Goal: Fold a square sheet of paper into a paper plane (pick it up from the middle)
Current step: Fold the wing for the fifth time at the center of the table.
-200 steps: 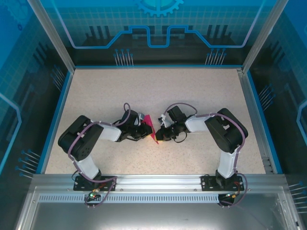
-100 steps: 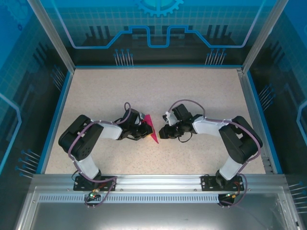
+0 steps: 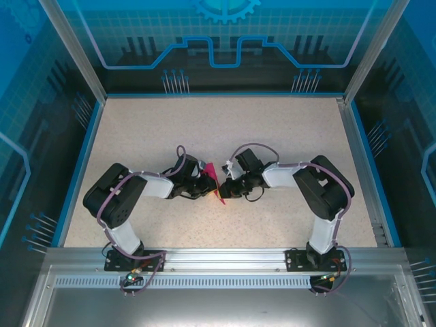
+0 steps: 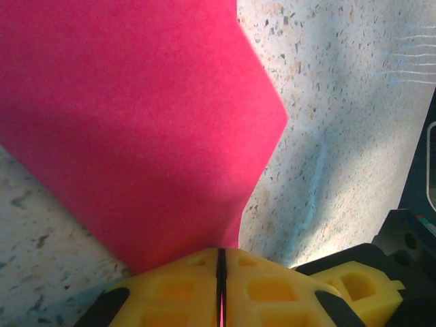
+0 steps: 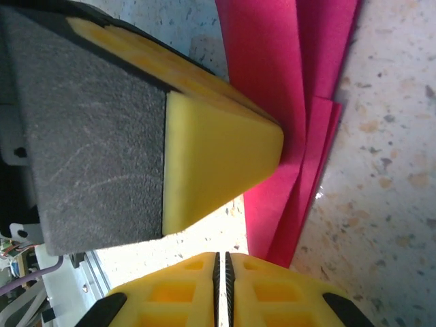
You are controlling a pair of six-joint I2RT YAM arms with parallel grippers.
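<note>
Pinched tight in the left gripper [image 4: 221,253], the folded sheet of paper [image 4: 136,122], raised off the speckled table [image 4: 327,136] near its middle. Slightly open, the right gripper [image 5: 221,257], hard against the sheet's right edge (gripping it or not, cannot tell). Looks mid-crease; next calls for sliding along the fold without tearing. Half a second ago stood apart to the right, now back in

Arms bent inward, left end effector [image 4: 219,253] closed and right end effector [image 5: 221,257] slightly open, tips close.
</note>
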